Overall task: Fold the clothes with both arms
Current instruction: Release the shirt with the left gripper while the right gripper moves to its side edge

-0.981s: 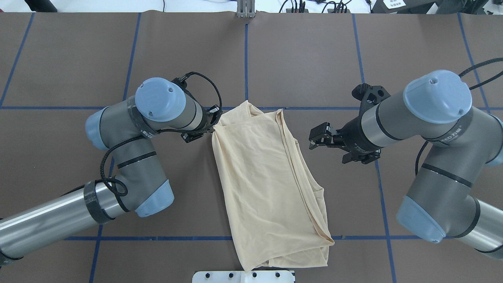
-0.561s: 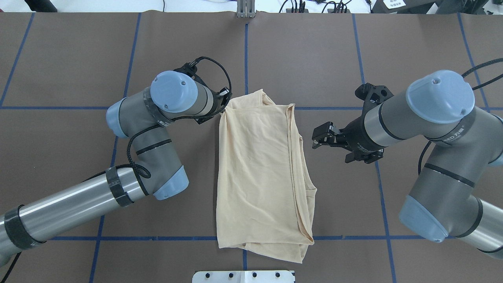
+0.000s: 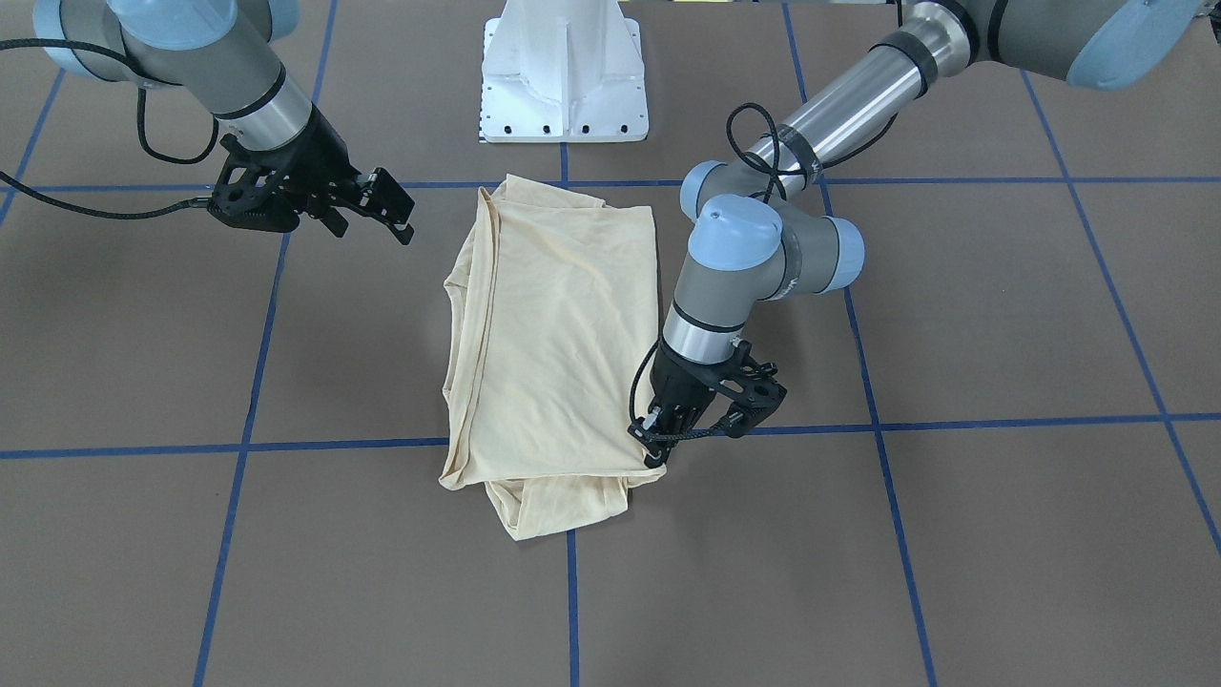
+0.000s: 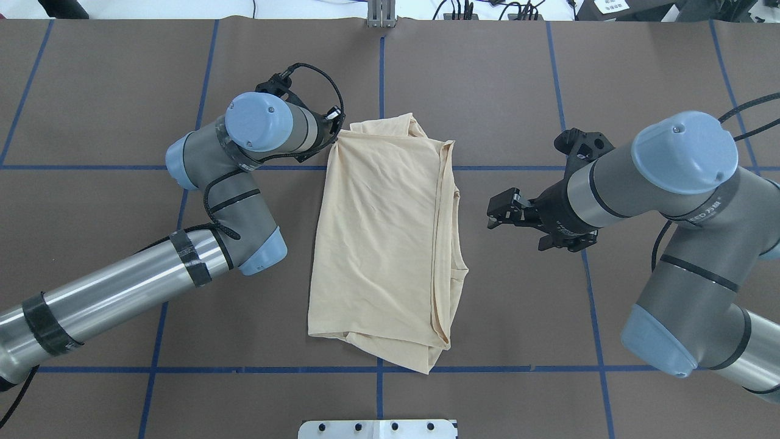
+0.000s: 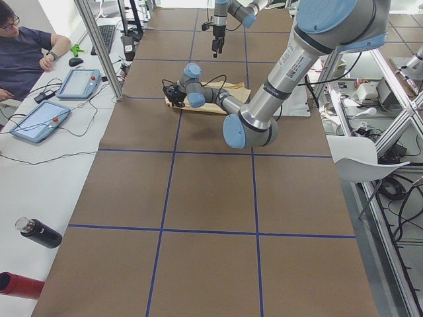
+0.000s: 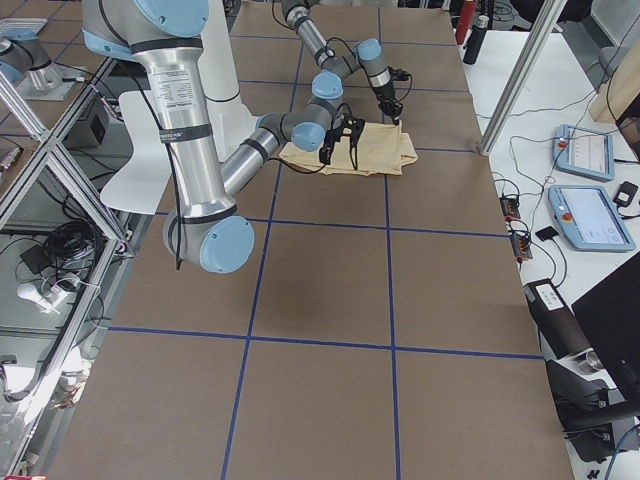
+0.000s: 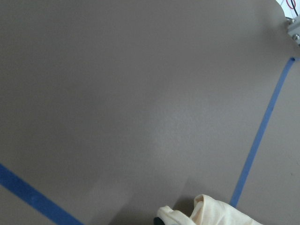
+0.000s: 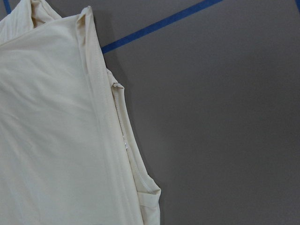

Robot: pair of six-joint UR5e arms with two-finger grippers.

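Observation:
The cream-yellow shirt (image 4: 384, 244) lies folded into a long strip in the middle of the table, print hidden. It also shows in the front view (image 3: 553, 334). My left gripper (image 4: 333, 135) is shut on the shirt's far left corner, low at the table, and shows in the front view (image 3: 656, 450). A bit of pinched cloth (image 7: 211, 213) shows in the left wrist view. My right gripper (image 4: 495, 214) is open and empty, hovering to the right of the shirt, apart from it. The right wrist view shows the shirt's right edge (image 8: 108, 126).
Brown table cover with a blue tape grid (image 4: 382, 85). The white pedestal base (image 3: 563, 86) stands at the robot's side of the shirt. An operator (image 5: 20, 49), tablets (image 5: 79, 82) and a bottle (image 5: 38, 232) are beyond the table's far edge.
My left gripper has pulled the shirt's corner away from the robot. The whole shirt slid with it and straightened. The right gripper has barely moved.

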